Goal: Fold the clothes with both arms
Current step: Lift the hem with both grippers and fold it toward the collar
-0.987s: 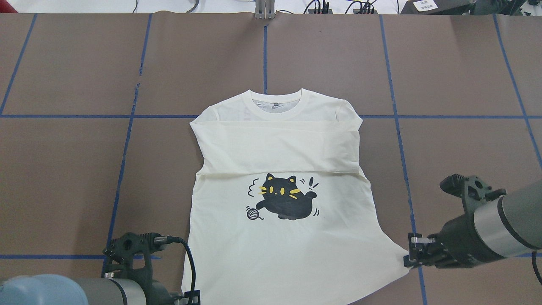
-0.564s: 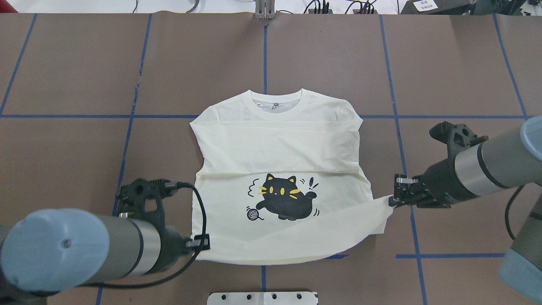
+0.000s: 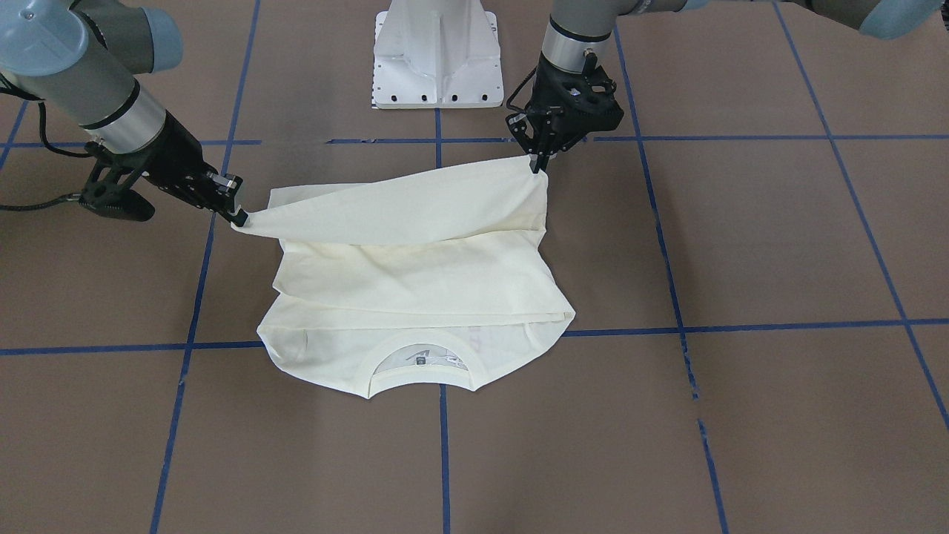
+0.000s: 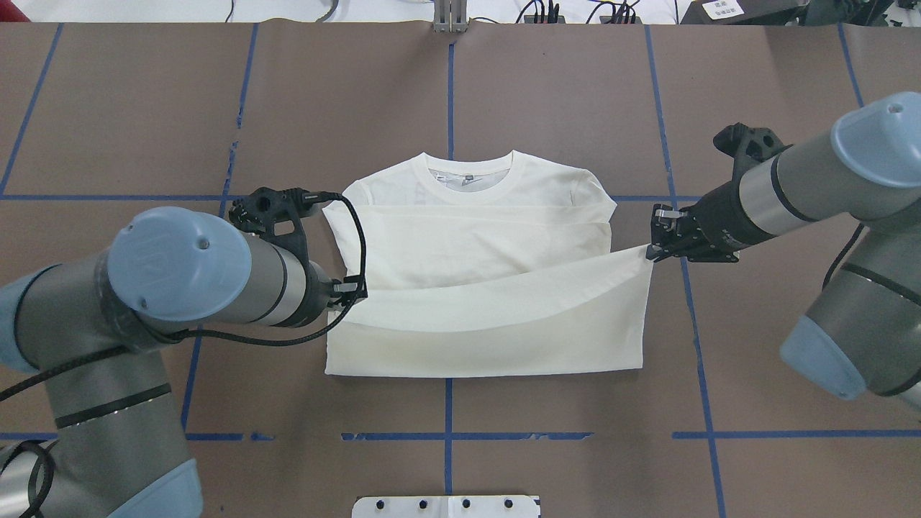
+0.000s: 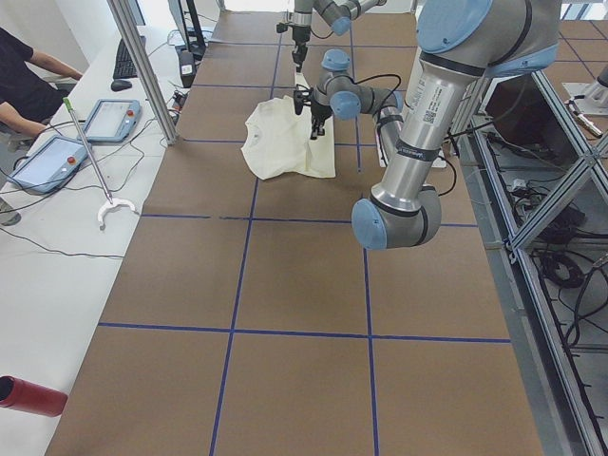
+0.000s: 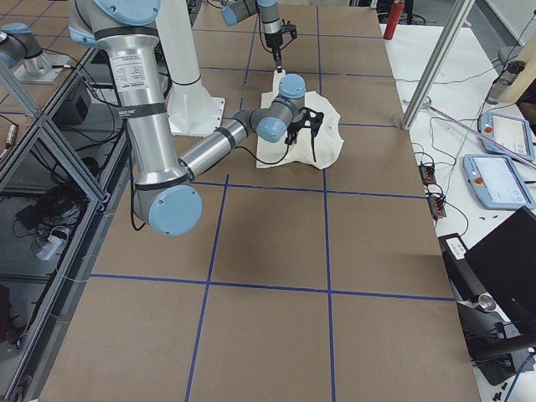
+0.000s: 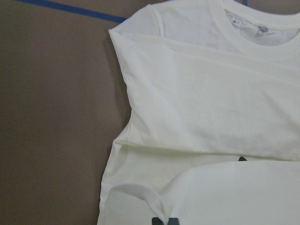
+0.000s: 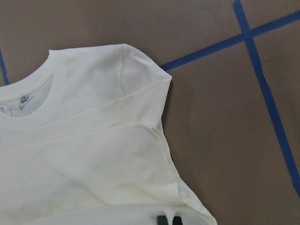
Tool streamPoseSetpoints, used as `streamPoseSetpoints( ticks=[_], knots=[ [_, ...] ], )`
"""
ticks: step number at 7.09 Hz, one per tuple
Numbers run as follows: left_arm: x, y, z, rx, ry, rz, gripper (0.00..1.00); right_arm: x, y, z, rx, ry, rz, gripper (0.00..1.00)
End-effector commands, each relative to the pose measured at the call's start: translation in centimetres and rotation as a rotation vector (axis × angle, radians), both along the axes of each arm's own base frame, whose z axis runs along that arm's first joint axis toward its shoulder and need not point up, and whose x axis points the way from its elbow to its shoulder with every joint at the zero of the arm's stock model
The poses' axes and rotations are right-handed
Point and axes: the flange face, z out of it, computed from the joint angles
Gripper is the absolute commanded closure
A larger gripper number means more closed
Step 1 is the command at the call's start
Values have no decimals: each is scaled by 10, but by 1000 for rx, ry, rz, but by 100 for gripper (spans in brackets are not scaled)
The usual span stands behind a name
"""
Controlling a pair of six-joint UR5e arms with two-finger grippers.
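The cream T-shirt (image 4: 475, 237) lies mid-table, collar away from the robot, sleeves folded across the chest. Its bottom hem is lifted and carried over the body, plain side up, so the cat print is covered. My left gripper (image 4: 357, 290) is shut on the hem's left corner, seen on the right in the front view (image 3: 535, 163). My right gripper (image 4: 653, 250) is shut on the hem's right corner, seen on the left in the front view (image 3: 239, 216). The hem (image 3: 393, 204) hangs stretched between both grippers above the shirt. The wrist views show the collar (image 7: 262, 23) and shoulder (image 8: 136, 70) below.
The brown table (image 4: 561, 93) carries a grid of blue tape lines (image 4: 673, 194). The white pedestal base (image 3: 436, 55) stands at the robot's edge. Operator consoles (image 5: 57, 152) and cables lie off the table's far side.
Both grippers have carried the hem corners away from the robot, over the shirt. The folded flap now covers the cat print, which showed before.
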Motion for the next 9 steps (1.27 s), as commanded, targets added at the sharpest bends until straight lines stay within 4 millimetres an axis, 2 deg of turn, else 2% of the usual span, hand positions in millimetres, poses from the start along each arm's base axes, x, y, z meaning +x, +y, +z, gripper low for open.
streamPoseSetpoints(
  ticks=[1, 3, 5, 6, 7, 9],
  knots=[
    [-13, -32, 11, 21, -32, -31, 100, -5, -39, -3, -5, 12, 34, 100],
    [12, -69, 27, 22, -29, -61, 100, -9, -74, -5, -19, 23, 65, 100],
    [28, -113, 58, 20, -28, -106, 100, -17, -87, 12, -26, 54, 56, 100],
    [27, -134, 68, 21, -25, -133, 100, -20, -92, 18, -33, 64, 56, 100],
    [31, -150, 79, 19, -27, -147, 100, -24, -95, 18, -35, 68, 56, 100],
    [43, -161, 75, 19, -23, -153, 100, -36, -110, 17, -44, 77, 55, 100]
  ],
)
